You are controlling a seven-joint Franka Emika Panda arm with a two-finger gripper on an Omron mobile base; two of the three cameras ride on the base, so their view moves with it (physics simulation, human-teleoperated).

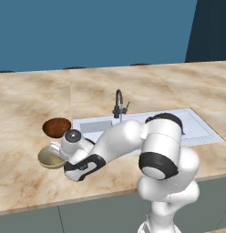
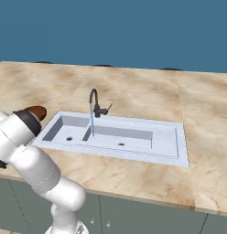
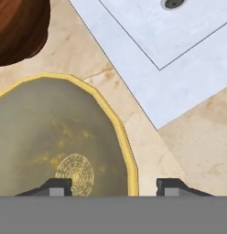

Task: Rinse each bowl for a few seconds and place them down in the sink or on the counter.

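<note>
with my jaws spread astride the near rim of the olive-gold bowl (image 3: 56, 137) on the counter (image 3: 197, 132), i should judge it safest to lift straight up without nudging the brown bowl (image 3: 19, 27).

I find nothing to read here: only a small mark on my arm, too blurred to make out.
</note>
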